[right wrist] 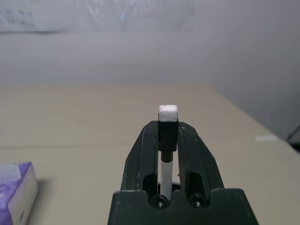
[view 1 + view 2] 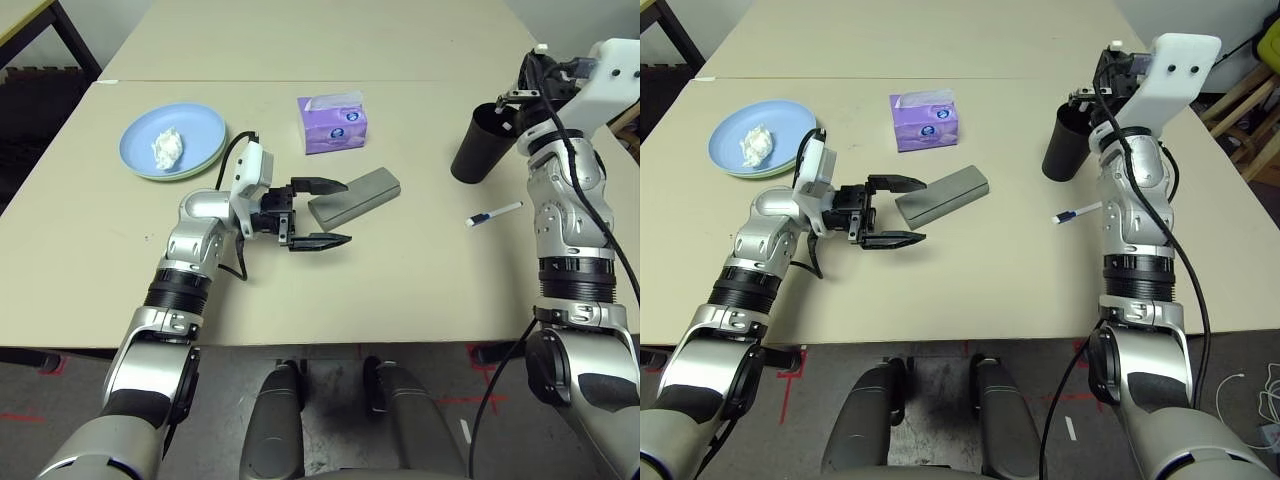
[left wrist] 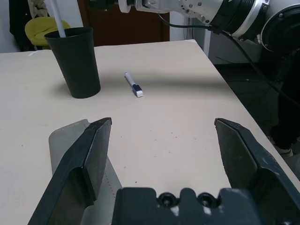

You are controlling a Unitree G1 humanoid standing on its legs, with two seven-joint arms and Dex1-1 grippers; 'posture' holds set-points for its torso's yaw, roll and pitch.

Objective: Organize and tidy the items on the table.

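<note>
- The left gripper is gaping wide, holding nothing, its upper finger hovering above the smooth grey oblong glasses case.
- The right gripper is pinching a slim white pen above the tapered black cup.

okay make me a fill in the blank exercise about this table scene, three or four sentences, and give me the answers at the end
1. The right gripper is shut on a white ____.
2. The crumpled white tissue wad lies on the light ____ plate.
3. The second white pen lies flat on the beige table, near the tall black ____.
4. The left gripper has its fingers ____, beside the grey oblong glasses case.

Missing words: pen; blue; cup; open
</note>
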